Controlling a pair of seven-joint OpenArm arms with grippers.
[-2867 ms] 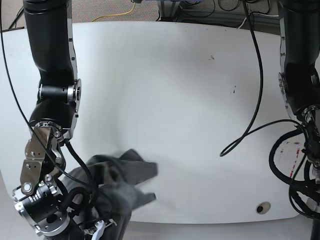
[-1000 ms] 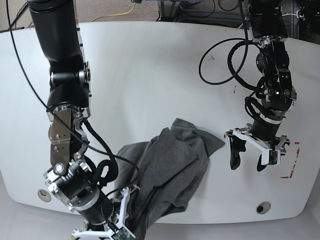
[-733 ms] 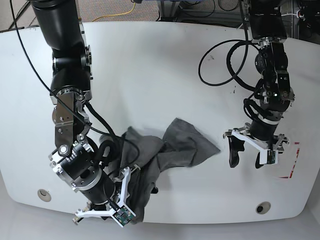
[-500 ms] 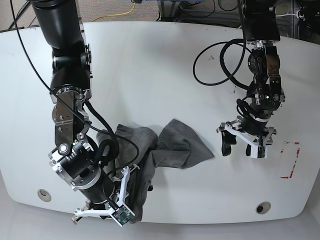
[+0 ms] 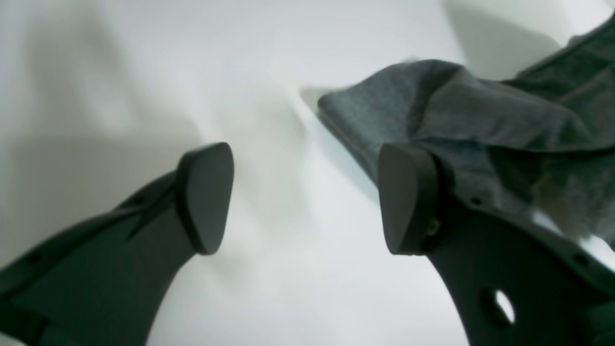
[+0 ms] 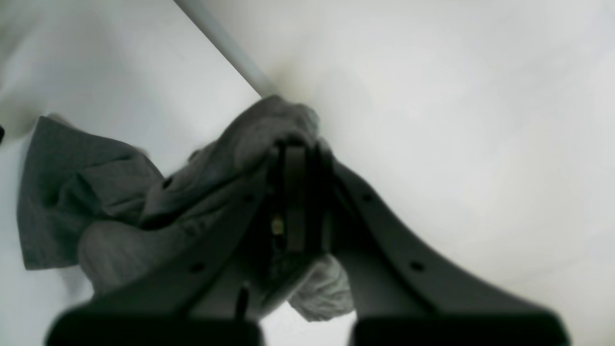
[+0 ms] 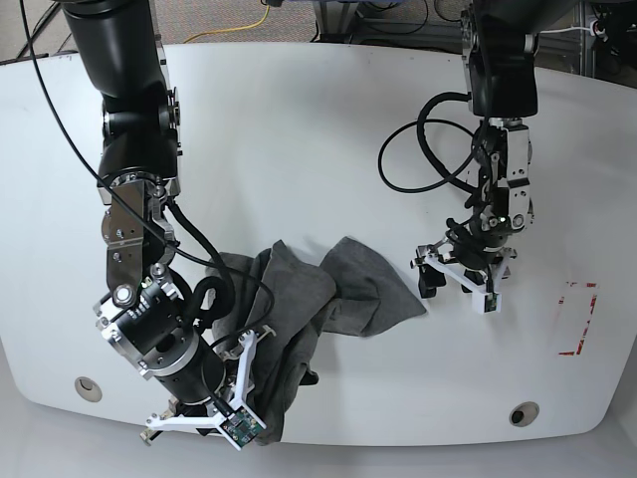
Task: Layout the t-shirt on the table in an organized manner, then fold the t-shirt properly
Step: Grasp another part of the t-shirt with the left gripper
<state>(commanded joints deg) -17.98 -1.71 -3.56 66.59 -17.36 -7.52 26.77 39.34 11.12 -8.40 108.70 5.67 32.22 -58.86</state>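
Down at the near-left part of the white bench (image 7: 299, 129), the t-shirt (image 7: 338, 289) lay in a crumpled heap, partly bunched and partly spread toward the middle. The right gripper (image 6: 298, 158) had its fingers pressed together on a fold of the grey cloth; the right wrist view showed fabric bulging over and around the fingertips and hanging loose to the left, close to the bench edge. In the base view that arm stood low by the near edge, with the shirt trailing up from it to a flatter flap near the centre.

The left gripper (image 5: 305, 197) hovered with its fingers apart and nothing between them, only bare white bench. Its right-hand finger (image 5: 408, 197) sat just at the edge of the shirt's corner, though contact could not be told from the blurred view. A black cable (image 7: 418, 149) looped above that arm. A red-tape mark (image 7: 577, 319) lay well apart, toward the right end, and a round grommet hole (image 7: 523, 413) sat near the front edge.
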